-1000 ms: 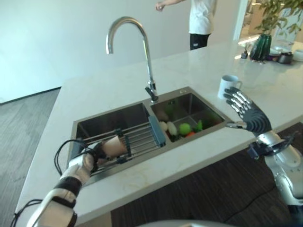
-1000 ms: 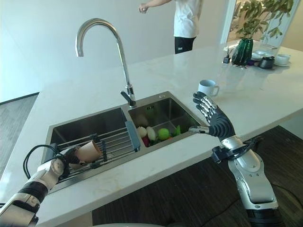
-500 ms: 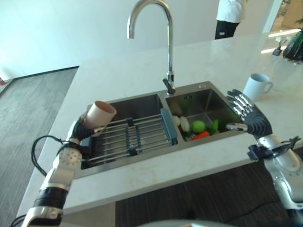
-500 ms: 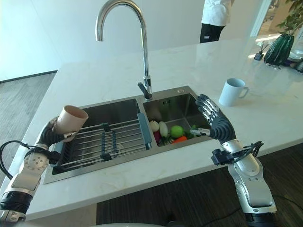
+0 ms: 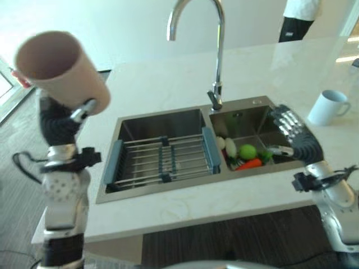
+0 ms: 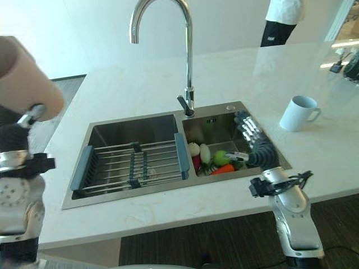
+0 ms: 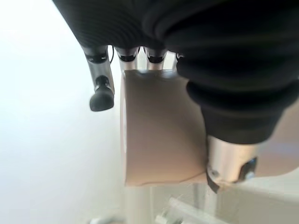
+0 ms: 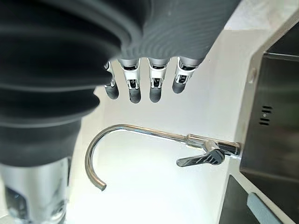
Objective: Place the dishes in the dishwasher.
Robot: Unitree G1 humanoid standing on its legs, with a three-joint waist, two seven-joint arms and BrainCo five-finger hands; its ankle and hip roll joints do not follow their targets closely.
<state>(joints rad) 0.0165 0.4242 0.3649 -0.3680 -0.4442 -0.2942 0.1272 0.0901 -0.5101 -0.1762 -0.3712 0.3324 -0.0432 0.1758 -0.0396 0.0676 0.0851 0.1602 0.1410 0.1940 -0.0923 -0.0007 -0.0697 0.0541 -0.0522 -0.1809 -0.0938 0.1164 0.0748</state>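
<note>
While its fingers and thumb curl round the tan cup (image 5: 60, 67), the left robot hand (image 5: 58, 120) stands raised high at the left end of the desk (image 5: 162, 84), wrist upright above the forearm. The cup lies tilted in the grip, its long axis slanting up and away to the left, its open mouth turned up-left toward the camera and its base down by the palm. In the left wrist view the cup (image 7: 161, 128) sits between the fingers (image 7: 100, 95) and the thumb. The right robot hand (image 5: 291, 134) hovers over the right basin of the sink (image 5: 168, 120), fingers straight and spread, holding nothing. Below it lie vegetables (image 5: 247, 154). A rack (image 5: 162, 159) with blue ends spans the left basin. A tall curved tap (image 5: 216, 50) rises behind the sink. A pale blue mug (image 5: 331, 106) stands on the desk to the right, handle to the right. A person (image 5: 300, 19) stands beyond the desk.
</note>
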